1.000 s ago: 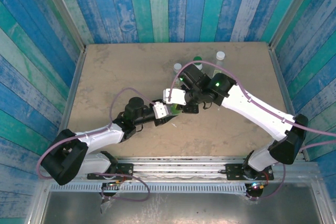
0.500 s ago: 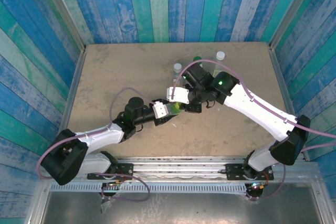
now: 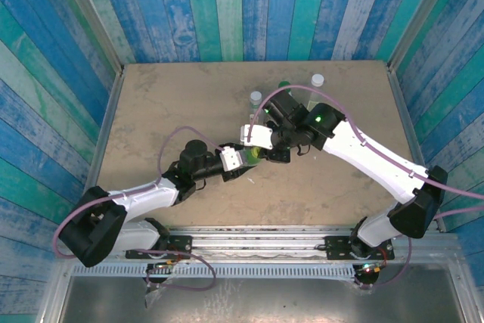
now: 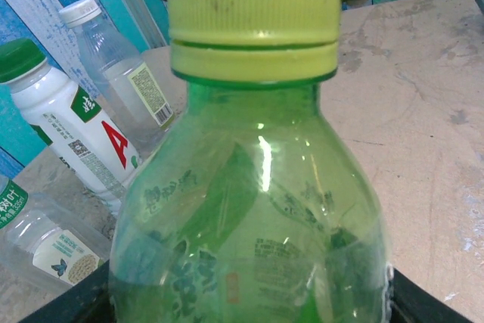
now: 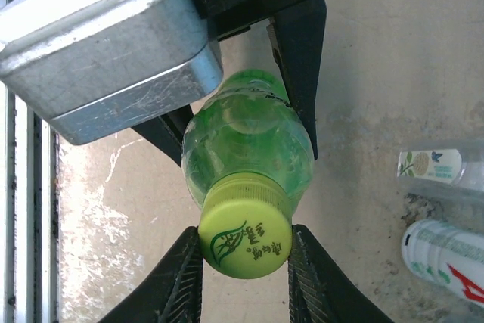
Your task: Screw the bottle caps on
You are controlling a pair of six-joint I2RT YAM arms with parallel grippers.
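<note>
Left gripper (image 3: 240, 158) clamps green bottle (image 4: 249, 209) body; right gripper (image 5: 246, 246) jaws closed on yellow cap (image 4: 253, 17) atop its neck.

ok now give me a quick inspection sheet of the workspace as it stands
surface: beige table, stained and scuffed
job's things: green bottle with yellow cap on its neck; white bottle, tall clear bottle and short clear bottle stand capped at the back
clutter: nothing seen
grippers: left gripper shut on the green bottle's body; right gripper shut on the yellow cap
cables: purple cables run along both arms, one looping above the table
surroundings: blue and green plank walls; metal rail at the near edge
</note>
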